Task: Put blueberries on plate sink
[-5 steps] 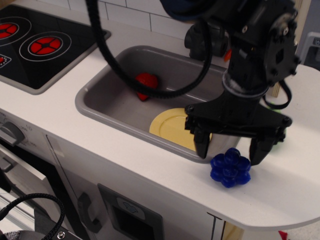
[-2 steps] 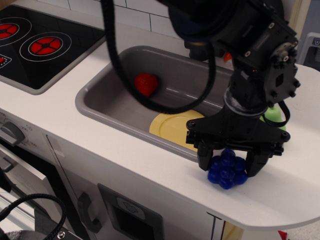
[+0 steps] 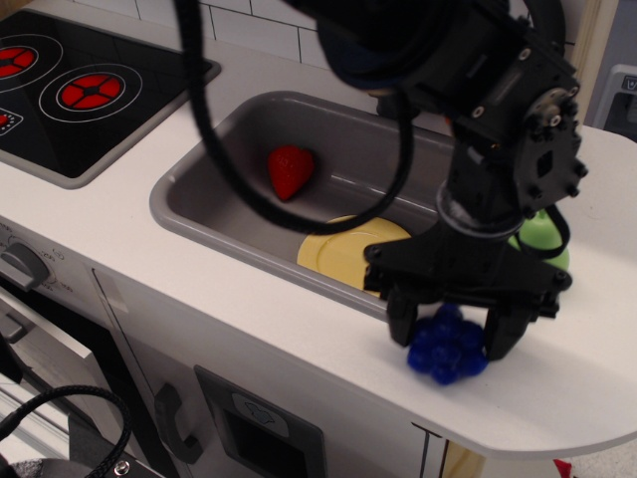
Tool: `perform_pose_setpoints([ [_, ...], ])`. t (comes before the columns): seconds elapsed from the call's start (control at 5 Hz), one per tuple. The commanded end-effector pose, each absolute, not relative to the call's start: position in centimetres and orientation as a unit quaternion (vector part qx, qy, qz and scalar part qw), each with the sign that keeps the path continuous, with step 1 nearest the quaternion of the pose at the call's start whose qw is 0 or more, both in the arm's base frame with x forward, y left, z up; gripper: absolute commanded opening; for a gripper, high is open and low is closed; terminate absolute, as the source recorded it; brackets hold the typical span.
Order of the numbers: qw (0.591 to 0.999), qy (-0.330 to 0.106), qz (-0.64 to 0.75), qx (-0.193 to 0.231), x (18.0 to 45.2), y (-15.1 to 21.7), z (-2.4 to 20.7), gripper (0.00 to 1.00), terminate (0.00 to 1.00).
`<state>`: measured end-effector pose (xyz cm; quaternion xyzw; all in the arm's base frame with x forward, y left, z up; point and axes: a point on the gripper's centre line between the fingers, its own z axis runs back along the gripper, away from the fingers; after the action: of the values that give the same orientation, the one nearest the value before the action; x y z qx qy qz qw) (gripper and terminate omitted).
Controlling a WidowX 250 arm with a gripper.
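Note:
The deep-blue blueberries (image 3: 446, 349) sit on the white counter just right of the sink's front right corner. My black gripper (image 3: 450, 337) is down over them, one finger on each side, closed against the cluster. The pale-yellow plate (image 3: 340, 249) lies in the front right of the grey sink (image 3: 194, 194), partly hidden by my arm. The blueberries are outside the sink, in front of and to the right of the plate.
A red strawberry (image 3: 291, 170) lies in the sink's left part. A green pear (image 3: 540, 236) is on the counter behind my arm. The black stovetop (image 3: 80, 95) with red rings is at the far left. The counter's front edge (image 3: 398, 413) is close below the blueberries.
My gripper has come down around the blueberries and closed on them; the cluster has shifted slightly left with the fingers.

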<state>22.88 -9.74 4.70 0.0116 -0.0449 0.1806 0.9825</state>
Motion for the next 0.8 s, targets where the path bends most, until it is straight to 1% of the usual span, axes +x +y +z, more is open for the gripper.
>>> perform_pose_setpoints([
  [0.0, 0.973, -0.088, 0.212, -0.007, 25.1, -6.9, 8.8, 0.00, 0.00],
  [0.2, 0.966, -0.112, 0.233, 0.016, 26.7, -4.4, 8.1, 0.00, 0.00],
  [0.4, 0.961, -0.109, 0.252, 0.022, 28.3, -2.6, 7.1, 0.00, 0.00],
  [0.6, 0.954, -0.117, 0.272, 0.039, 30.2, -1.4, 5.7, 0.00, 0.00],
])
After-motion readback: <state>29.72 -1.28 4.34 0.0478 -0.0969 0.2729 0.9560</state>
